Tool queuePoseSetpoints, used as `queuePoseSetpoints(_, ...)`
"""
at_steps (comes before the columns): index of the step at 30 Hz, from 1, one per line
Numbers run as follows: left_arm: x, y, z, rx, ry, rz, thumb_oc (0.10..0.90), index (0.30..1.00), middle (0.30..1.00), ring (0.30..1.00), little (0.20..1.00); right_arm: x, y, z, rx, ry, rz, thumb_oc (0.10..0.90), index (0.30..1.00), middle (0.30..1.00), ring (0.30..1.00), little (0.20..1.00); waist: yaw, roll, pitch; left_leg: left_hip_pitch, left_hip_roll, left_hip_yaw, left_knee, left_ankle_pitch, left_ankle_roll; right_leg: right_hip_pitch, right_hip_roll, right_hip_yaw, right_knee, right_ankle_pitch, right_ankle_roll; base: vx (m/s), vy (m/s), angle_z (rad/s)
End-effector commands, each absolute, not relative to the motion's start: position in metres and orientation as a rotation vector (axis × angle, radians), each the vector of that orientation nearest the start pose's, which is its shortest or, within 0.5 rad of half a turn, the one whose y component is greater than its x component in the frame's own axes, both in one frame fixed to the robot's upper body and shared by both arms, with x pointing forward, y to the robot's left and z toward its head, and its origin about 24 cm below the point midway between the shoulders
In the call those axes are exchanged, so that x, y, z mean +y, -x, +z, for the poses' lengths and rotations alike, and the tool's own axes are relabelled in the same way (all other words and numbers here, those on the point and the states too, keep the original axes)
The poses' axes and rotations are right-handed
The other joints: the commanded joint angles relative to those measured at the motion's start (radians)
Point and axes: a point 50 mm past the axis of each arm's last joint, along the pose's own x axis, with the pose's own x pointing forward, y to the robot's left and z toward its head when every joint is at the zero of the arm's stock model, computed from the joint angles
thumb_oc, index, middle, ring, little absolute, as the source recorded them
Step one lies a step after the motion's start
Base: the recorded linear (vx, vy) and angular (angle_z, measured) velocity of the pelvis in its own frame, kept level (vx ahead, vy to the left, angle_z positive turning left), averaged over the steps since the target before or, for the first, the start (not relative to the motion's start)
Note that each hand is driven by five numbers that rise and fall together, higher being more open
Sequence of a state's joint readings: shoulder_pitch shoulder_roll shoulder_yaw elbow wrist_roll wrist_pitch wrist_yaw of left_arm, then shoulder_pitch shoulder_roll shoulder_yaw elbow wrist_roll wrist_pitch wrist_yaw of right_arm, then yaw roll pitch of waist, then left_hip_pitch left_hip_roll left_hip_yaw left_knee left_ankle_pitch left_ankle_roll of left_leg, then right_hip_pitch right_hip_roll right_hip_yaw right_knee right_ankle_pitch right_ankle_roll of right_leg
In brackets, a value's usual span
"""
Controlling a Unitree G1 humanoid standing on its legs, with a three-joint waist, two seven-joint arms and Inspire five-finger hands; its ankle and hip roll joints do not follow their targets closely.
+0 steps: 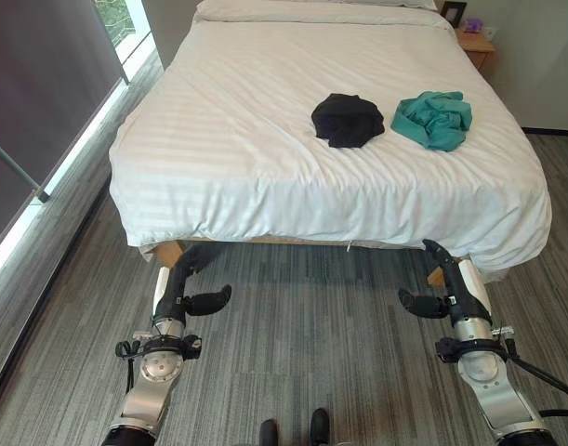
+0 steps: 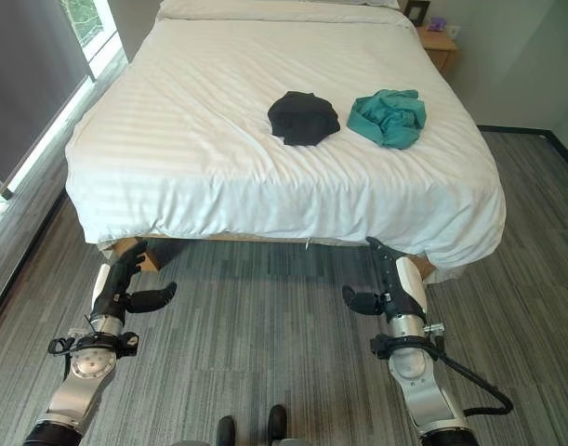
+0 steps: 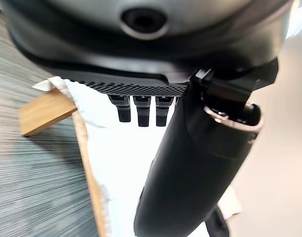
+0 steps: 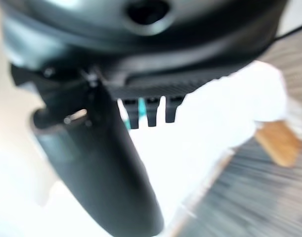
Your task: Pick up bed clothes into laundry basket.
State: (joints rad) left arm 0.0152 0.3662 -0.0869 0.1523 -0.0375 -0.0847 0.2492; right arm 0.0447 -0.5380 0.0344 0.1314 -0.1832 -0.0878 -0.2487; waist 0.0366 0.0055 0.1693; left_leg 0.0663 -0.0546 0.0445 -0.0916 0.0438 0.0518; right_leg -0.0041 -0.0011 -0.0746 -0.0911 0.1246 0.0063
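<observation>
Two bundles of clothing lie on the bed, side by side but apart, toward the right half of the mattress and nearer its foot than its head. The black garment is a soft, rounded heap, folded over on itself. To its right, the teal garment is looser and more crumpled, with ridged folds. Both rest on a white duvet with faint woven stripes, which is smooth around them and drapes over the near edge and both sides of the bed in soft folds.

Under the hanging duvet, pale wooden bed legs show at the near corners. At the head of the bed lies a long white pillow, and beyond the far right corner stands a wooden nightstand carrying a small dark picture frame. A window with a grey blind runs along the left wall.

The left hand hangs low in front of the near left corner of the bed, fingers straight and relaxed, thumb standing out, holding nothing. The right hand hangs likewise before the near right corner, fingers extended, thumb out, empty. Both are below the mattress edge and well apart from the clothes.

Grey striped carpet lies open between the hands and along both sides of the bed.
</observation>
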Motion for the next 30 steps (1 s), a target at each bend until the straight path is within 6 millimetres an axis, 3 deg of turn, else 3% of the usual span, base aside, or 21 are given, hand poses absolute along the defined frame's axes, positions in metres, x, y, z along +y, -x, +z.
queuePoseSetpoints(1, 0.223, -0.249, 0.053, -0.112, -0.395, 0.155, 0.8, 0.9, 0.9, 0.9, 0.9, -0.253, -0.24, 0.068, -0.135, 0.726, -0.188, 0.8, 0.9, 0.9, 0.9, 0.9, 0.011, -0.03, -0.091, -0.036, 0.074, -0.04, 0.004, -0.08, -0.094, 0.025, -0.112, 0.084, 0.004, -0.077, 0.152, 0.0, 0.0, 0.0)
queuePoseSetpoints(13, 0.219, -0.242, 0.052, -0.1, -0.366, 0.122, 0.8, 0.9, 0.9, 0.9, 0.9, -0.261, -0.229, 0.058, -0.075, 0.75, -0.204, 0.8, 0.9, 0.9, 0.9, 0.9, 0.001, -0.033, -0.09, -0.023, 0.087, -0.034, 0.004, -0.091, -0.101, 0.035, -0.109, 0.09, 0.004, -0.087, 0.146, 0.03, -0.007, -0.01)
queuePoseSetpoints(16, 0.218, -0.243, 0.051, -0.092, -0.371, 0.112, 0.8, 0.9, 0.9, 0.9, 0.9, -0.262, -0.225, 0.057, -0.066, 0.745, -0.222, 0.8, 0.9, 0.9, 0.9, 0.9, -0.018, -0.029, -0.071, -0.021, 0.095, -0.023, 0.004, -0.089, -0.098, 0.032, -0.107, 0.086, 0.018, -0.087, 0.143, -0.02, -0.048, -0.02)
queuePoseSetpoints(18, 0.221, -0.244, 0.051, -0.09, -0.375, 0.134, 0.8, 0.9, 0.9, 0.9, 0.9, -0.254, -0.232, 0.058, -0.083, 0.717, -0.215, 0.8, 0.9, 0.9, 0.9, 0.9, -0.016, -0.014, -0.024, -0.018, 0.126, 0.023, 0.004, -0.089, -0.103, -0.046, -0.096, 0.015, 0.126, -0.101, 0.145, -0.15, -0.078, -0.17)
queuePoseSetpoints(19, 0.221, -0.245, 0.052, -0.092, -0.375, 0.135, 0.8, 0.9, 0.9, 0.9, 0.9, -0.254, -0.233, 0.058, -0.085, 0.717, -0.216, 0.8, 0.9, 0.9, 0.9, 0.9, -0.015, -0.015, -0.024, -0.023, 0.126, 0.024, 0.004, -0.083, -0.103, -0.053, -0.096, 0.017, 0.128, -0.096, 0.144, -0.13, -0.053, -0.65)
queuePoseSetpoints(21, 0.221, -0.245, 0.052, -0.092, -0.362, 0.142, 0.8, 0.9, 0.9, 0.9, 0.9, -0.241, -0.239, 0.059, -0.109, 0.692, -0.179, 0.8, 0.9, 0.9, 0.9, 0.9, -0.005, -0.007, -0.015, -0.03, 0.148, 0.08, 0.004, -0.077, -0.117, -0.087, -0.106, -0.133, 0.166, -0.115, 0.131, -0.07, -0.094, -1.09)
queuePoseSetpoints(22, 0.217, -0.244, 0.05, -0.086, -0.348, 0.122, 0.8, 0.9, 0.9, 0.9, 0.9, -0.236, -0.238, 0.057, -0.109, 0.693, -0.164, 0.8, 0.9, 0.9, 0.9, 0.9, -0.016, -0.013, -0.022, -0.024, 0.16, 0.108, 0.004, -0.074, -0.122, -0.08, -0.091, -0.158, 0.14, -0.132, 0.119, 0.07, -0.163, -1.08)
queuePoseSetpoints(25, 0.212, -0.243, 0.045, -0.074, -0.324, 0.112, 0.8, 0.9, 0.9, 0.9, 0.9, -0.235, -0.233, 0.051, -0.087, 0.681, -0.158, 0.8, 0.9, 0.9, 0.9, 0.9, -0.02, -0.022, -0.036, 0.026, 0.185, 0.144, 0.007, -0.078, -0.134, -0.043, -0.058, -0.096, 0.072, -0.114, 0.109, 0.11, -0.152, -0.88)
queuePoseSetpoints(28, 0.208, -0.244, 0.047, -0.09, -0.305, 0.1, 0.8, 0.9, 0.9, 0.9, 0.9, -0.234, -0.235, 0.053, -0.098, 0.672, -0.149, 0.8, 0.9, 0.9, 0.9, 0.9, -0.008, -0.027, -0.017, 0.005, 0.214, 0.167, 0.128, -0.089, -0.14, -0.003, -0.035, -0.056, 0.027, -0.106, 0.093, 0.06, -0.164, -0.85)
queuePoseSetpoints(29, 0.205, -0.247, 0.052, -0.111, -0.292, 0.103, 0.8, 0.9, 0.9, 0.9, 0.9, -0.235, -0.238, 0.056, -0.114, 0.675, -0.148, 0.8, 0.9, 0.9, 0.9, 0.9, 0.006, -0.033, 0.011, -0.065, 0.232, 0.136, 0.263, -0.047, -0.144, 0.009, -0.026, -0.031, 0.022, -0.101, 0.076, -0.08, -0.176, -0.87)
queuePoseSetpoints(30, 0.199, -0.253, 0.058, -0.139, -0.285, 0.091, 0.8, 0.9, 0.9, 0.9, 0.9, -0.24, -0.242, 0.061, -0.123, 0.699, -0.155, 0.8, 0.9, 0.9, 0.9, 0.9, 0.032, -0.044, 0.053, -0.191, 0.215, 0.039, 0.447, 0.013, -0.129, 0.029, -0.022, -0.008, 0.016, -0.108, 0.045, -0.08, -0.171, -0.55)
